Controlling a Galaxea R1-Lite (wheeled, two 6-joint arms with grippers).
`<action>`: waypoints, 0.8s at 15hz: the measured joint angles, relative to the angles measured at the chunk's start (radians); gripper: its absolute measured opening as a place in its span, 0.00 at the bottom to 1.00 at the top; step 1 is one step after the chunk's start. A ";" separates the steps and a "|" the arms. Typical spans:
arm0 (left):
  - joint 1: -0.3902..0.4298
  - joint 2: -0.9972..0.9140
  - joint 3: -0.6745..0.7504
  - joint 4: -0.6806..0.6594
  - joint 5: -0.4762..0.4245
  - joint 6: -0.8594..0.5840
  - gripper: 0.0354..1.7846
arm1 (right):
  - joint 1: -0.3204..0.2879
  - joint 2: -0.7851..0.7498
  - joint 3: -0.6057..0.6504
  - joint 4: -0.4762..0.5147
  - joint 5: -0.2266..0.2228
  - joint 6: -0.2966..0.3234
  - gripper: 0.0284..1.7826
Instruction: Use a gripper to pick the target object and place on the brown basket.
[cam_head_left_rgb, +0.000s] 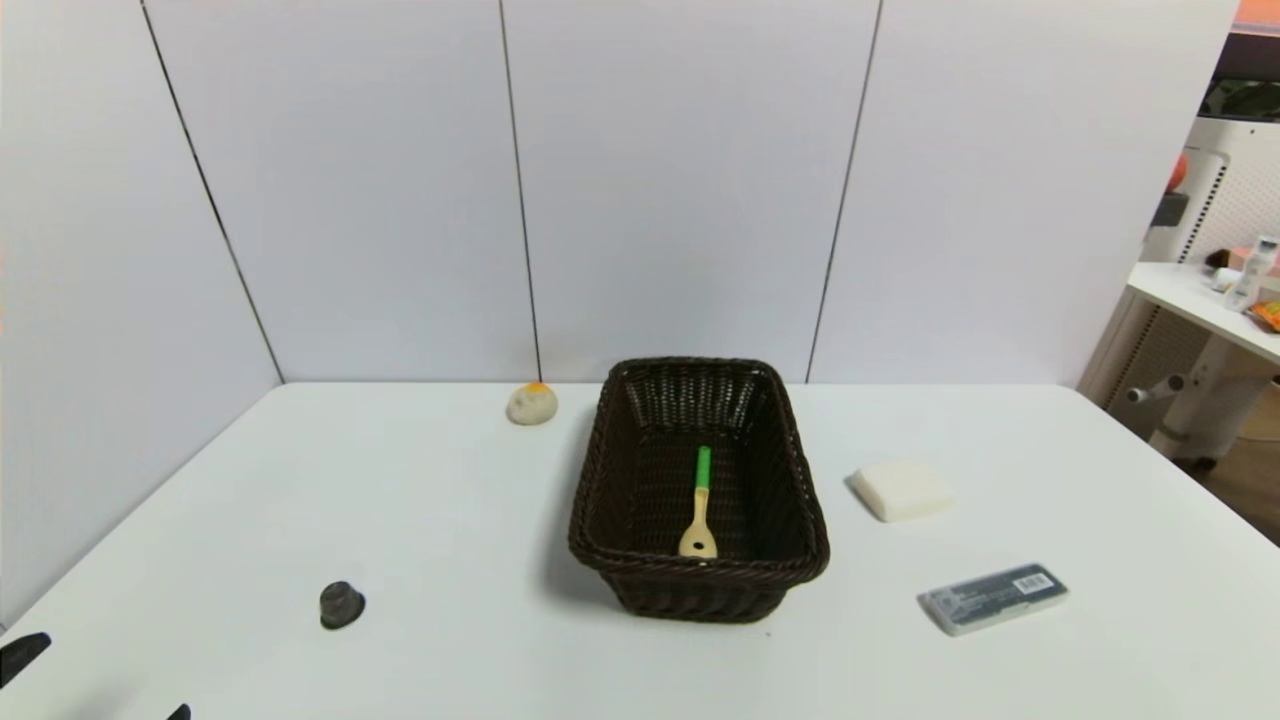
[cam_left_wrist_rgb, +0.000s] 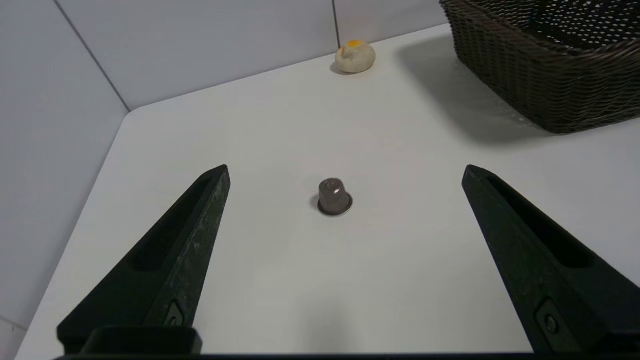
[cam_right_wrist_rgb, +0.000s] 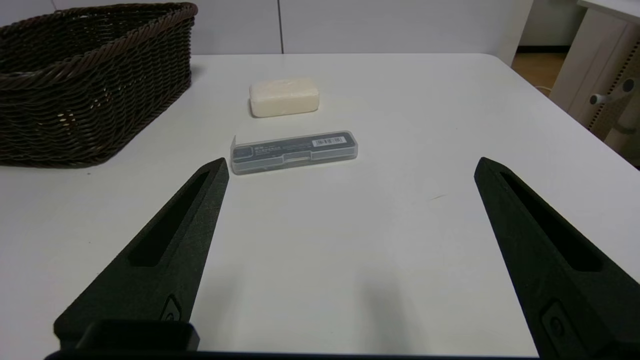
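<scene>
The pasta spoon (cam_head_left_rgb: 699, 505) lies flat inside the brown basket (cam_head_left_rgb: 810, 520), handle toward the wall. Left gripper (cam_left_wrist_rgb: 345, 172) and right gripper (cam_right_wrist_rgb: 350, 165) hover low near the table's front, fingers spread, empty. Risk now: a stray reach grabbing the dark capsule (cam_left_wrist_rgb: 334, 196) or plastic case (cam_right_wrist_rgb: 294, 151) instead.

Right gripper (cam_right_wrist_rgb: 350, 167): two black tapered fingers (cam_right_wrist_rgb: 170, 250), spread wide, holding nothing, above a white tabletop (cam_right_wrist_rgb: 350, 250). Clear plastic case (cam_right_wrist_rgb: 294, 151) with dark insert and barcode label, lying flat just beyond one fingertip. Cream rectangular block (cam_right_wrist_rgb: 284, 96), near the case, farther off. Brown basket (cam_right_wrist_rgb: 85, 85), dark woven wicker, braided rim, standing apart from both; interior visible.
</scene>
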 joint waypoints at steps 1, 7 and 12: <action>0.017 -0.032 0.031 0.014 -0.001 -0.002 0.94 | -0.001 0.000 0.000 0.000 -0.001 0.000 0.95; 0.105 -0.247 0.061 0.183 0.009 0.004 0.94 | -0.001 0.000 0.000 0.000 0.000 0.000 0.95; 0.124 -0.364 0.066 0.270 0.069 -0.120 0.94 | -0.001 0.000 0.000 0.000 0.000 0.001 0.95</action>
